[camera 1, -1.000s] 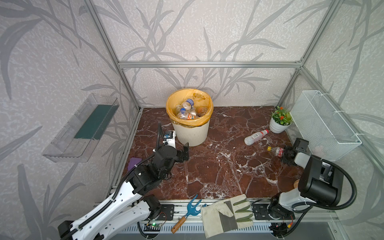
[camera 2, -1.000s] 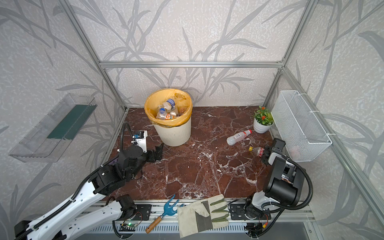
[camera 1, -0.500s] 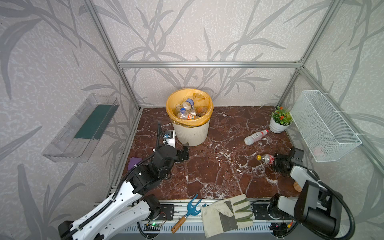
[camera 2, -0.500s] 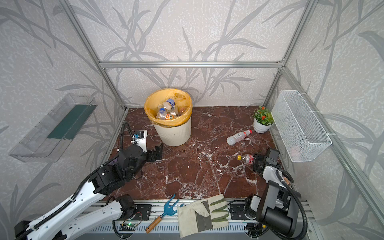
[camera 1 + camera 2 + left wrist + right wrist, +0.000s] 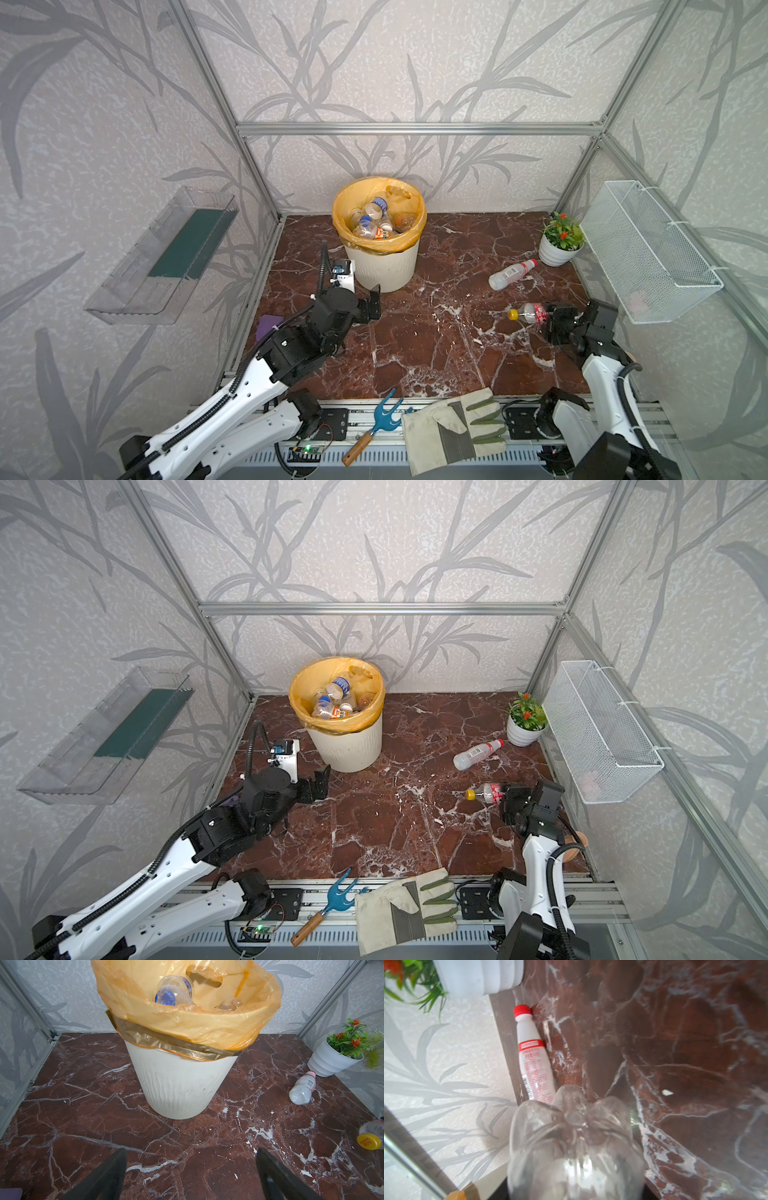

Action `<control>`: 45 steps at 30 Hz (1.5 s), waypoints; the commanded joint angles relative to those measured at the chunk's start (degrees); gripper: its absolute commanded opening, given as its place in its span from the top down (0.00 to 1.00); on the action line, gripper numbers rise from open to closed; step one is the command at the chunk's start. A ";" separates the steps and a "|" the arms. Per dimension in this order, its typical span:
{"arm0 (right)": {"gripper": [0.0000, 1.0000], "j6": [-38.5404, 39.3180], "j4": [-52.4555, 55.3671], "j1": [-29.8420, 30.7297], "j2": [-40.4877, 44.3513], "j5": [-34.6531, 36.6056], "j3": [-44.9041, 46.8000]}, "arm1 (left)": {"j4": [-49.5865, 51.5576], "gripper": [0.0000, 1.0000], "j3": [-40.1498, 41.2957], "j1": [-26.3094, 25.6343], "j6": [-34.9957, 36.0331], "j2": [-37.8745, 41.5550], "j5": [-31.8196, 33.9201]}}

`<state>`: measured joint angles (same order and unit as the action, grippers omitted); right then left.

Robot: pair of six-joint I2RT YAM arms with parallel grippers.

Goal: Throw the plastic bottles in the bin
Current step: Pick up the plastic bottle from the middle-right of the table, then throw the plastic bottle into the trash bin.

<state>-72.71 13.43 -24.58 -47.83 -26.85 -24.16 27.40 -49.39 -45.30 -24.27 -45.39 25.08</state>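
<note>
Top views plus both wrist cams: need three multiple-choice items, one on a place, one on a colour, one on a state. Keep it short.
1. Where does the red-capped bottle lie?
A) inside the wire basket
B) on the floor near the flowerpot
C) on the work glove

2. What colour is the cap of the held bottle in the right gripper?
A) blue
B) yellow
C) white

3. How is the left gripper?
A) open and empty
B) shut on a bottle
C) shut and empty

Answers:
1 B: both top views show it lying on the marbled floor, its cap toward the pot.
2 B: the cap shows yellow in both top views, pointing away from the gripper.
3 A: the left wrist view shows the fingers wide apart with only floor between them.
</note>
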 commanded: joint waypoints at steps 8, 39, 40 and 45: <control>0.40 7.61 -3.88 5.39 3.71 -7.84 -10.72 | 1.46 0.04 -4.15 0.30 1.17 -1.10 -2.20; 0.36 31.87 -15.35 54.16 -44.72 12.83 -71.37 | 6.68 0.04 -2.28 0.54 -3.39 4.61 6.89; 0.34 33.78 -12.14 55.42 -48.26 14.55 -76.22 | 6.30 0.03 -2.11 0.51 -3.40 4.48 6.84; 0.10 43.58 17.98 56.79 -64.41 18.53 -106.15 | 7.82 0.03 -4.32 0.66 -3.94 2.13 5.05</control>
<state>-36.36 12.19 31.81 -109.47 -13.52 -122.54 32.86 -52.12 -44.93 -26.96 -42.26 30.15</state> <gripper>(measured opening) 0.874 0.966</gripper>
